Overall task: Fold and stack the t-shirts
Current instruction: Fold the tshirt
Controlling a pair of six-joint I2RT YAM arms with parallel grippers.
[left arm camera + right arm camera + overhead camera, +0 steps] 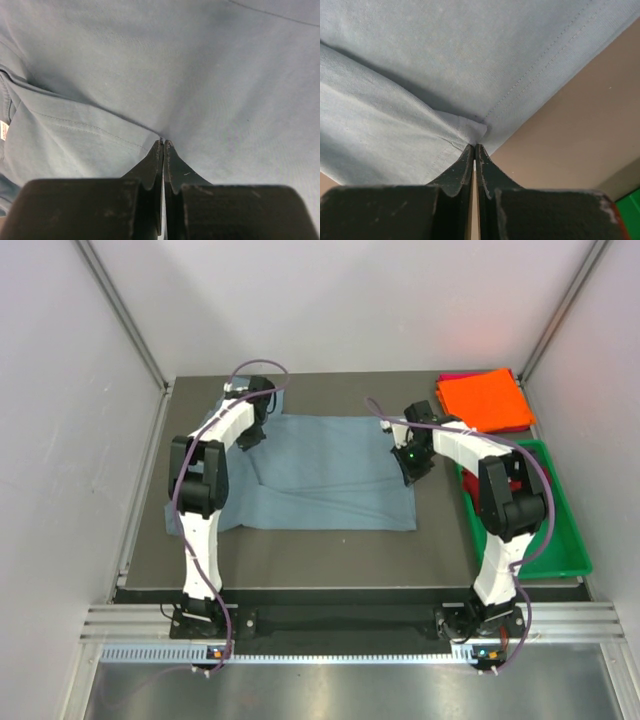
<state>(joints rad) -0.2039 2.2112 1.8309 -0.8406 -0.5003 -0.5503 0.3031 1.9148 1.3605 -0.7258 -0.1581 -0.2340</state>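
On the dark table (440,540), the blue-grey shirt (330,475) lies spread out between the arms. The left gripper (163,142) is clenched on a pinch of its cloth near the far left corner. The right gripper (474,146) is clenched on its right hem. A folded orange shirt (485,398) sits at the far right corner.

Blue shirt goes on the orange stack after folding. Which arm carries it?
Right arm, probably: its jaws pinch the blue shirt at its right edge, near the orange stack; the left arm grips the far-left side.
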